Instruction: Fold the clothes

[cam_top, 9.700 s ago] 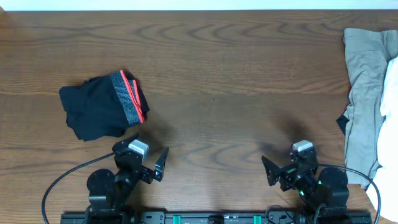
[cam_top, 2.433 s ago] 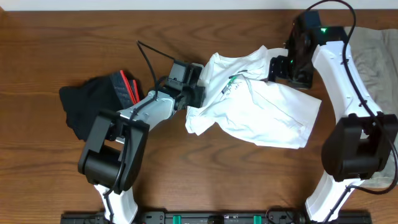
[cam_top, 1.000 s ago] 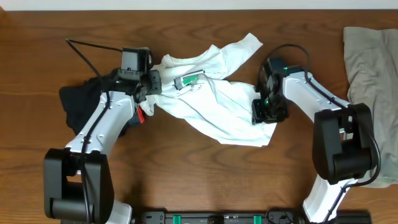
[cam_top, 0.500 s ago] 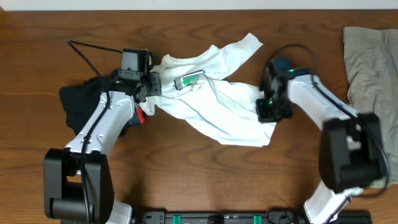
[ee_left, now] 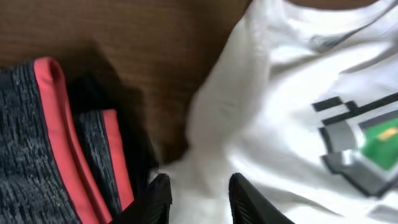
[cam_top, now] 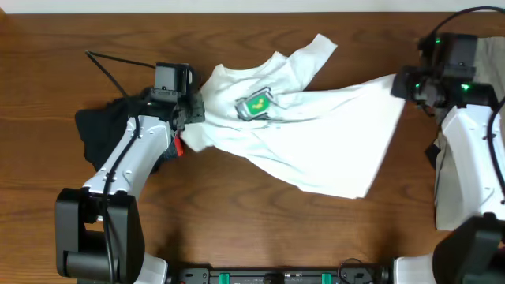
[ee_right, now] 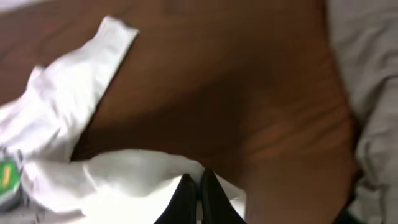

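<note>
Here, the T-shirt (cam_top: 316, 150): white, drawn out in a long slack sheet across the table (cam_top: 252, 229). One end lies against the black shorts (cam_top: 110, 138) and the other reaches far from them.
Green print (cam_top: 255, 104): faces up on the chest, a little way from the shorts along the shirt.
Left gripper (ee_left: 200, 185): part open around a bunched fold of the shirt at the end just beside the shorts. White cloth fills the gap between its two dark fingers.
Right gripper (ee_right: 196, 180): fingers pressed almost together, pinching a thin edge of the shirt at the end well apart from the shorts.
Shorts: crumpled, partly under the left arm.
Khaki-grey garment (ee_right: 367, 74): beyond the right gripper, the thing farthest from the shorts.
Left wrist view only: the grey waistband (ee_left: 43, 143) with its red edging close against the shirt, and the print's grey and dark outline.
Right wrist view: bare wood between the pinched edge and the khaki-grey cloth.
Overhead only: the whole span of the shirt between the two grippers.
</note>
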Motion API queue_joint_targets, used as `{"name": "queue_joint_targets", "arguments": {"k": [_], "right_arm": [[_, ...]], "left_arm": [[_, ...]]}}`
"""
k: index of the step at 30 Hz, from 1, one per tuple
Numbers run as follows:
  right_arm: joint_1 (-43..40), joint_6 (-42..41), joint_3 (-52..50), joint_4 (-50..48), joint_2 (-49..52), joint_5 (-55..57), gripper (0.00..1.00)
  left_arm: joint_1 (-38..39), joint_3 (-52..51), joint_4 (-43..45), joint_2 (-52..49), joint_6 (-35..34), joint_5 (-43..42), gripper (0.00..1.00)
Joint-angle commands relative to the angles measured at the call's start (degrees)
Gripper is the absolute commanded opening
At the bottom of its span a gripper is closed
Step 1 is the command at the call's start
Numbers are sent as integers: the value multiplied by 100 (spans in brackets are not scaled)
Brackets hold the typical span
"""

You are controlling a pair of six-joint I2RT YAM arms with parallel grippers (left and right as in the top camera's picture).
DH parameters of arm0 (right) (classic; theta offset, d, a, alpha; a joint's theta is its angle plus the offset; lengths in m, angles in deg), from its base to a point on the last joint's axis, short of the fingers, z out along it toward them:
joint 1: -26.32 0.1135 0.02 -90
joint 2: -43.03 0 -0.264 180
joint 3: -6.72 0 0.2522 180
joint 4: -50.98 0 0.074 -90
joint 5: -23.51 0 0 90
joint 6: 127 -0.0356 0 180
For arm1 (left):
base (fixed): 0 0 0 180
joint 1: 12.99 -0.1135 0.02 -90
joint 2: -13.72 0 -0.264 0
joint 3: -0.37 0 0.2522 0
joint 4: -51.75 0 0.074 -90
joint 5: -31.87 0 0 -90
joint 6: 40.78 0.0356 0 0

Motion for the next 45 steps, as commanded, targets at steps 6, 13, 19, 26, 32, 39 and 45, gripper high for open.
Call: {"name": "queue_joint_targets", "arguments": {"k": [6, 13, 19, 26, 32, 39, 45], "right_arm": [[-372, -79, 7, -275, 278, 122, 1], [-525, -433, 7, 92, 313, 114, 56], [-498, -573, 0, 1401, 337, -555, 63], [-76, -577, -470, 2573, 389, -802, 65], [501, -1084, -1626, 2111, 389, -800, 66], [938, -1694, -2693, 944, 389, -743, 75], [955, -1952, -3139, -120, 389, -691, 36]], "left_arm": [[2, 68, -188, -4, 31, -24, 33], [13, 70, -474, 7, 33, -682, 45], [20, 68, -990, 7, 31, -1440, 53], [238, 68, -1314, 7, 129, -1519, 53], [332, 68, -1351, 7, 142, -1519, 55], [326, 70, -1484, 7, 164, -1517, 59], [326, 70, -1556, 7, 341, -1513, 59]]}}
